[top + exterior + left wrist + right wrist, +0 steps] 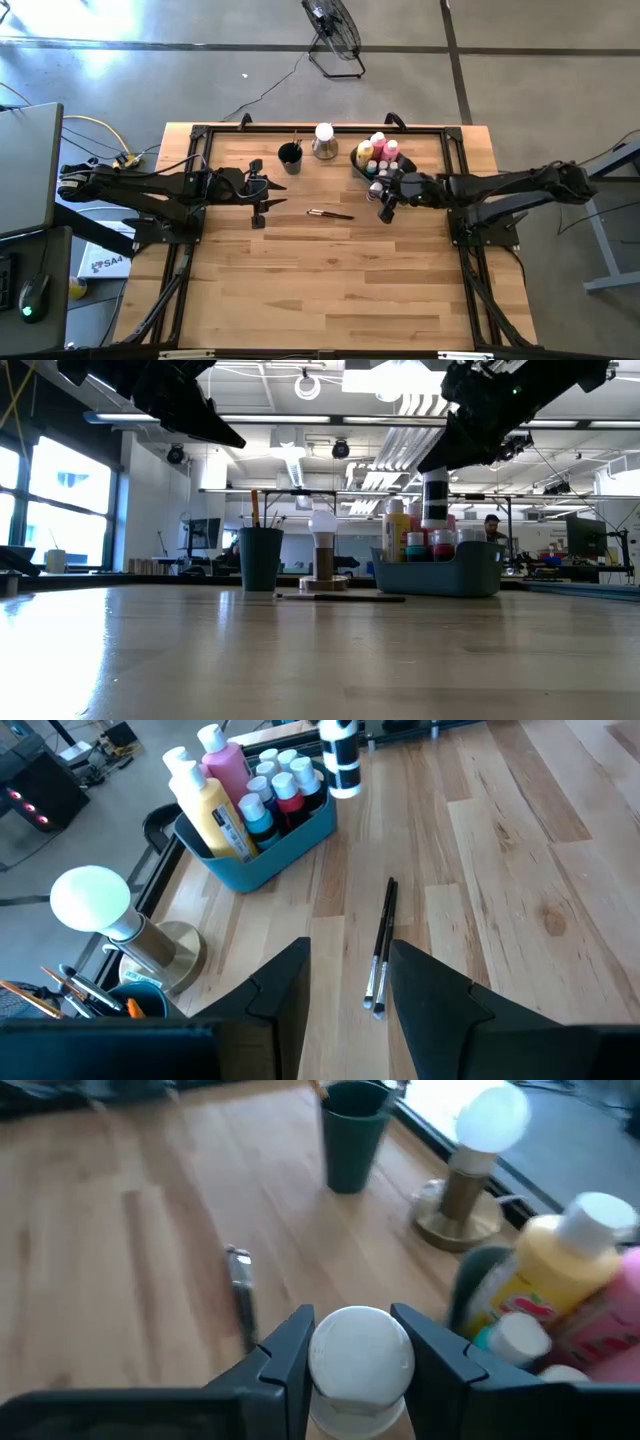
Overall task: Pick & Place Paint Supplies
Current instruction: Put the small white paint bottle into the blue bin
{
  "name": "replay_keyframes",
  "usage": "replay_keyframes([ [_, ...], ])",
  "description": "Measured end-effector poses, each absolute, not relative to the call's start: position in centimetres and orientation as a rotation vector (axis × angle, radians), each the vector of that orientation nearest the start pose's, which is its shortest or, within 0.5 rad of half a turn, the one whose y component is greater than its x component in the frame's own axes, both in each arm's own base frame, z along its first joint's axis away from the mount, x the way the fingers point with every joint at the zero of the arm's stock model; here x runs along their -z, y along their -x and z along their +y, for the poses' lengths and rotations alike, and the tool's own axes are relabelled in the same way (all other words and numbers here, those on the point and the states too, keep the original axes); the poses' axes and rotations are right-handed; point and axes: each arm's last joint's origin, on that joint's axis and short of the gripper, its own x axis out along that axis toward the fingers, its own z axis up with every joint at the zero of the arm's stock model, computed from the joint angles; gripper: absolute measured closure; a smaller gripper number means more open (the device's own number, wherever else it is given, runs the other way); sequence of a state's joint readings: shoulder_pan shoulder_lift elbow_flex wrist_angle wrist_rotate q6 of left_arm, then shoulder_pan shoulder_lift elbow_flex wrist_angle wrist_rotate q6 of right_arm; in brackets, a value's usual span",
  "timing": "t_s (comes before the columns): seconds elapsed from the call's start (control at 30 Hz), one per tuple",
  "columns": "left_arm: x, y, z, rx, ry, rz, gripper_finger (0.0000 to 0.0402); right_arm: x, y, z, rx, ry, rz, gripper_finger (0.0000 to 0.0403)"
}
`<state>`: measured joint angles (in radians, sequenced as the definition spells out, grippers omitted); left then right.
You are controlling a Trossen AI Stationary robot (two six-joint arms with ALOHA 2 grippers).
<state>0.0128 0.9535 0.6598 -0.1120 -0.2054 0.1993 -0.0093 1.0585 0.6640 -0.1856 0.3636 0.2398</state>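
Observation:
My right gripper [360,1365] is shut on a white bottle with black bands [435,500], held in the air by the near side of the grey-blue bin [362,165]. The bin stands on the table with pink, yellow and teal bottles [222,795] and small capped pots upright in it. Two thin dark-handled brushes [330,213] lie flat on the table between the arms. My left gripper [348,982] is open and touches nothing. It hovers left of the brushes, whose ferrule ends [375,995] show between its fingers in the left wrist view. My right gripper pinches the banded bottle at its white cap end [362,1350], one finger [285,1355] on each side. The fingers come slanting down from the table's right side. The bottle hangs upright below them, and its base [435,523] is lifted clear of the table.
A small dark round cup [290,157] with brushes in it stands toward the far edge. A white bulb on a brass-coloured base [324,140] stands between the cup and the bin. Bare wood fills the near half of the table [330,290].

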Motion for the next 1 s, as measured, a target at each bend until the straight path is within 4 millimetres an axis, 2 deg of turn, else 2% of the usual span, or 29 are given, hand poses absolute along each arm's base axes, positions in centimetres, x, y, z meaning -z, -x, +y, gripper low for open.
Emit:
replay_keyframes([
  [0.37,-26.7,-20.7,0.9,-0.173,-0.236,0.427,0.0268,-22.8,-22.7,-2.9,0.53,-0.124,0.593,0.0291],
  [0.67,-26.7,-20.7,0.9,-0.173,-0.236,0.428,0.0268,-22.5,-22.3,-4.7,0.553,-0.175,0.628,0.0292],
  [1.0,-26.7,-20.7,0.9,-0.172,-0.236,0.428,0.0268,-20.6,-21.3,-5.9,0.62,-0.211,0.644,0.0293],
])
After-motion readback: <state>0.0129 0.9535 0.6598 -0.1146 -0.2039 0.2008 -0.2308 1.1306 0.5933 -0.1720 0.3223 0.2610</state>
